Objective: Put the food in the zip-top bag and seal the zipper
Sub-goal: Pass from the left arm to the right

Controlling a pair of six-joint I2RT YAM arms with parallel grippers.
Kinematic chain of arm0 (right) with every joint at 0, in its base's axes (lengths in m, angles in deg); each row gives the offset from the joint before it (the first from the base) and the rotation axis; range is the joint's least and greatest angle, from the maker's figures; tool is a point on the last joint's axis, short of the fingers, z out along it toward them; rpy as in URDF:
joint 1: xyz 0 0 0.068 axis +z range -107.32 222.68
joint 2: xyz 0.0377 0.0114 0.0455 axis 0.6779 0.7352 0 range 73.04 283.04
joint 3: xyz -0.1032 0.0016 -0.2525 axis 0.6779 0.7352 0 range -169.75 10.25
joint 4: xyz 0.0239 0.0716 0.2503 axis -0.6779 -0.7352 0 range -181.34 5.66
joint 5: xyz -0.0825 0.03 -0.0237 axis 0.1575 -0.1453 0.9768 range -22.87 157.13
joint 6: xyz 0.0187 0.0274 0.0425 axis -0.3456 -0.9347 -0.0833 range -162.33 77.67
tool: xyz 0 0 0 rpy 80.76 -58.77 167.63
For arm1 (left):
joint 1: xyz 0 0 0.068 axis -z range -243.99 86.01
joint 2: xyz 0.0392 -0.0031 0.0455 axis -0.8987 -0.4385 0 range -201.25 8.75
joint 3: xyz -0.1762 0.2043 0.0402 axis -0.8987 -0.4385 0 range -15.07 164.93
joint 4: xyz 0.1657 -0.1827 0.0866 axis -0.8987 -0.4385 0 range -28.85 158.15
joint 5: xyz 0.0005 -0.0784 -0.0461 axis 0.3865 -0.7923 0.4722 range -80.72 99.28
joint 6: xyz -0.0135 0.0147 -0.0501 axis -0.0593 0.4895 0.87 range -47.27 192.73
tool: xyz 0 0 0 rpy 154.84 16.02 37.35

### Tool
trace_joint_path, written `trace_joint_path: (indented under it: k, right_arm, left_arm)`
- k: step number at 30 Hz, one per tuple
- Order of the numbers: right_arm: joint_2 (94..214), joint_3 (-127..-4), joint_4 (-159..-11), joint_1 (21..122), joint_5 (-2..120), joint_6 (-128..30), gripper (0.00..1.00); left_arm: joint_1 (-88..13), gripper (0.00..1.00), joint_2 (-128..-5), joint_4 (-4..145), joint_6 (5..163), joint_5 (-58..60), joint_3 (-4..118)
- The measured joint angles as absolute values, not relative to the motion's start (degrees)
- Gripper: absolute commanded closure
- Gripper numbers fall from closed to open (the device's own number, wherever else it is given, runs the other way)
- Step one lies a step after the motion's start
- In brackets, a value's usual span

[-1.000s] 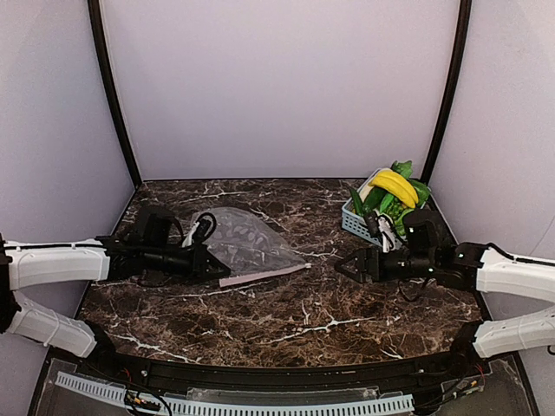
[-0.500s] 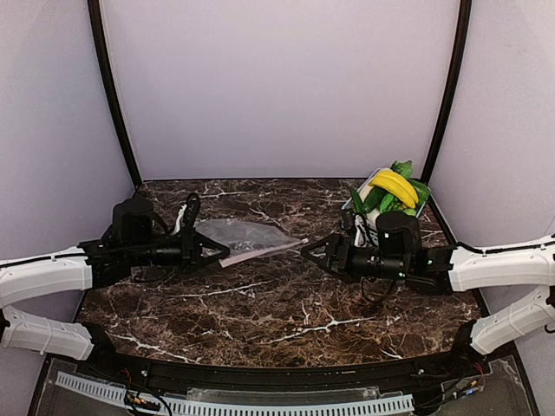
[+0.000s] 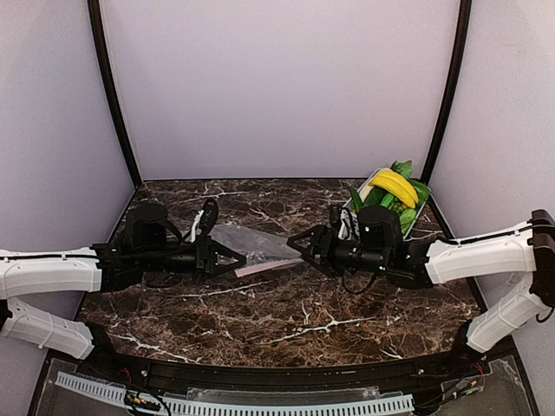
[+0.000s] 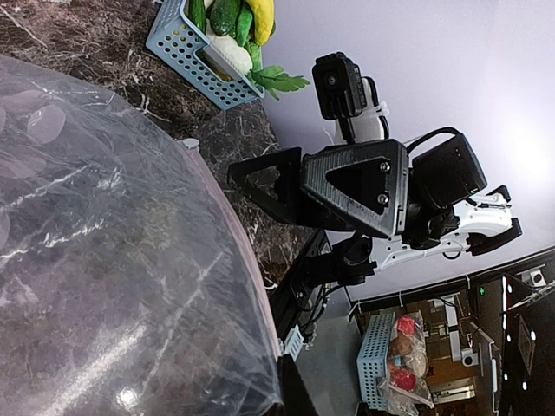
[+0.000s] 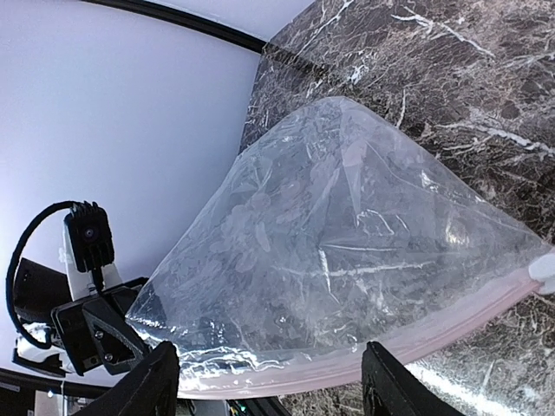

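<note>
Both arms reach low and level toward the middle of the dark marble table (image 3: 286, 316). The left gripper (image 3: 229, 260) is clamped on a corner of the clear, spotted plastic zip-top bag (image 3: 253, 242). The right gripper (image 3: 299, 247) faces the bag's pale pink zipper strip (image 5: 468, 312) with its fingers apart. The toy food (image 3: 395, 189) sits in the blue-grey slatted basket (image 4: 186, 48).

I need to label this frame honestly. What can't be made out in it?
Zipper: right wrist view, too thin to tell open from sealed.
Left end effector: left wrist view, the zip-top bag fills the frame, hiding its grip.
Right end effector: right wrist view, contact with the zipper unclear.
Basket: cut by the top edge in the left wrist view, its near side behind the right arm from above.
</note>
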State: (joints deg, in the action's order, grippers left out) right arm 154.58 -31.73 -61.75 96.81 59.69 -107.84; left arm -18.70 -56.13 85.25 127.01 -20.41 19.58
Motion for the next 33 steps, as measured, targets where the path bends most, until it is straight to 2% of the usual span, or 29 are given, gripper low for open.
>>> trace_joint_path:
  k: [12, 22, 28, 33]
  right_arm:
    - [151.9, -26.2, -60.3, 97.1, 61.4, -111.9, 0.27]
    - [157.5, -29.2, -57.5, 96.6, 60.5, -112.7, 0.29]
    - [158.8, -30.3, -56.0, 95.8, 59.8, -113.4, 0.57]
    - [159.0, -30.8, -55.6, 95.3, 59.6, -113.2, 0.74]
  left_arm:
    - [-18.6, 0.99, -56.4, 88.9, 127.4, -17.0, 19.6]
    - [-16.6, 0.99, -57.1, 90.8, 126.7, -20.1, 19.6]
    - [-16.2, 0.99, -55.7, 89.7, 124.7, -21.4, 19.6]
    - [-16.1, 0.99, -54.3, 87.2, 122.4, -22.1, 19.7]
